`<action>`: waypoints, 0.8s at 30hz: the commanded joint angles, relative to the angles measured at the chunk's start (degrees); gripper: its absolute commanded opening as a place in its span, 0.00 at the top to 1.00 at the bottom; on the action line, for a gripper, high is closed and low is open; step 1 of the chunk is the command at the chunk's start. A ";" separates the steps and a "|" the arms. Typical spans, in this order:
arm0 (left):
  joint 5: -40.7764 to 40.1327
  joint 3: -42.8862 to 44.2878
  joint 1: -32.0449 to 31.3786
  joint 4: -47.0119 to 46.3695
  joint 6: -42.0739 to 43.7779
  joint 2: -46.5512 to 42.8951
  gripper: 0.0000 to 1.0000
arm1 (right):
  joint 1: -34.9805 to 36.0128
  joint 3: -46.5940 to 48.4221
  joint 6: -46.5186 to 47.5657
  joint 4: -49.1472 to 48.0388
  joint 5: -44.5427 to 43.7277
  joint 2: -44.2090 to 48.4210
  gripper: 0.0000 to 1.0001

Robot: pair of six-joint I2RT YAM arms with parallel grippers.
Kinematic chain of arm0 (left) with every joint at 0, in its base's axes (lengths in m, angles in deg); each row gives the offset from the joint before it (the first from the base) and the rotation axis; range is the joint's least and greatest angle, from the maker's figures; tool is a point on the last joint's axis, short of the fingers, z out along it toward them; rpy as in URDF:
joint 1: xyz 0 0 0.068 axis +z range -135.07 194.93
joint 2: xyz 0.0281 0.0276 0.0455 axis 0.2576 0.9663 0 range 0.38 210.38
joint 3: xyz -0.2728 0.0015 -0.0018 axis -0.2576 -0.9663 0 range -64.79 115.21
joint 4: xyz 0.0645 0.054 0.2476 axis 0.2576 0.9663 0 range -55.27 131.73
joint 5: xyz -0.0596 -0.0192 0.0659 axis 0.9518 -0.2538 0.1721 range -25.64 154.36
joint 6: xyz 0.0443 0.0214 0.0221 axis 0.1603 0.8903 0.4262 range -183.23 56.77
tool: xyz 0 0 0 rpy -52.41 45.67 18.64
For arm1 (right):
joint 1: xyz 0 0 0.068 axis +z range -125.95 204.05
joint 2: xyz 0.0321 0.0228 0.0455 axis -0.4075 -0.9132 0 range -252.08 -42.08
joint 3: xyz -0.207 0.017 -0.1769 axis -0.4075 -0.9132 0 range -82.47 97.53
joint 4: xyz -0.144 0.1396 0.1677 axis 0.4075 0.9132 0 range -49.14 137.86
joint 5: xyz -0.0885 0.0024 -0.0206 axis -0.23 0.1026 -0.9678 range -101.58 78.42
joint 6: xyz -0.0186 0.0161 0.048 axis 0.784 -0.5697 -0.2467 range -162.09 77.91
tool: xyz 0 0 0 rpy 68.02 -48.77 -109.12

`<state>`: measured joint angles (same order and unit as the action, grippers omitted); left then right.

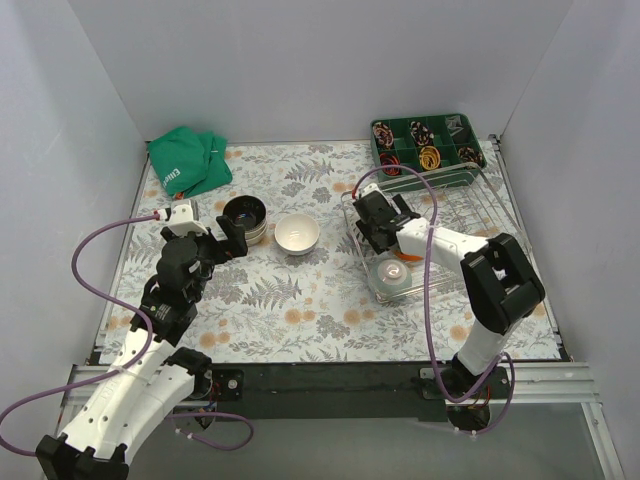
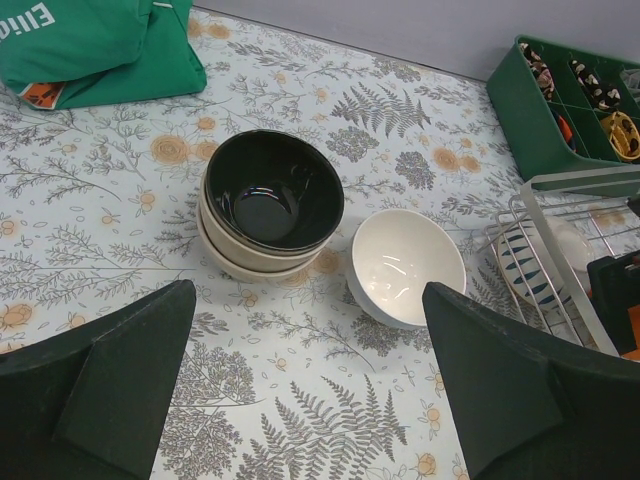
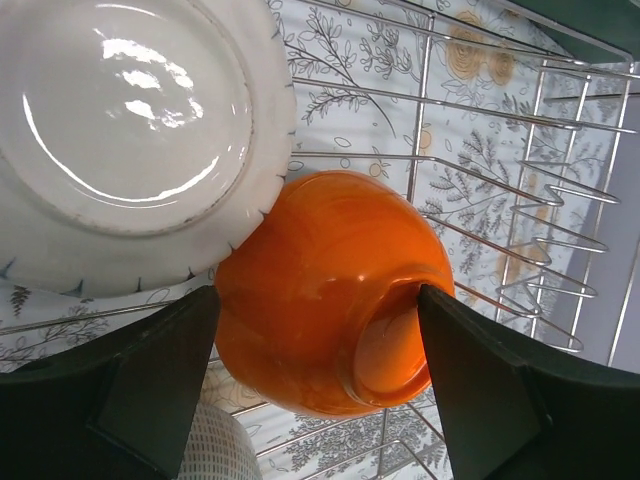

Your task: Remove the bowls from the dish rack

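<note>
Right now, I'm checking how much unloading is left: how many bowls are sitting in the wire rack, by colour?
orange bowl: 1
white bowl with blue edge marks: 1
cream ribbed bowl: 1
Total: 3 bowls showing in the dish rack.

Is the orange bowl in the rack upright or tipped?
Tipped: the orange bowl lies in the dish rack, its foot ring showing.

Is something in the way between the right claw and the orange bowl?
Nothing visible. The open right gripper hangs over the orange bowl in the dish rack. A white bowl lies beside it, not in between.
</note>
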<state>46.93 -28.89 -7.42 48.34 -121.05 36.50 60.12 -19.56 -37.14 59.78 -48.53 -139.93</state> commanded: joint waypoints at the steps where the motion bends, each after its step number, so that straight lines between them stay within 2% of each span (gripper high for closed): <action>1: -0.85 -0.74 -0.15 0.19 0.96 -0.35 0.02 | 1.10 -2.71 -1.09 4.29 -2.77 -5.24 0.12; 7: -0.59 -0.92 -0.24 0.19 1.05 0.09 0.02 | 2.33 -3.06 -0.29 4.29 -4.01 -7.45 0.10; 11: -0.59 -0.92 -0.24 0.02 1.05 0.36 0.02 | 2.60 -2.36 0.32 4.02 -2.52 -5.61 0.10; 20: -0.41 -1.09 -0.24 0.02 1.22 0.62 0.02 | 2.60 1.86 -1.34 5.34 2.31 5.37 0.09; 24: -0.32 -1.18 -0.24 -0.16 1.31 0.62 0.02 | 1.72 1.69 -6.95 5.69 5.22 11.51 0.07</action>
<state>46.97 -29.53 -7.42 48.32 -120.70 37.40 62.62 -19.58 -37.88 64.32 -47.85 -135.25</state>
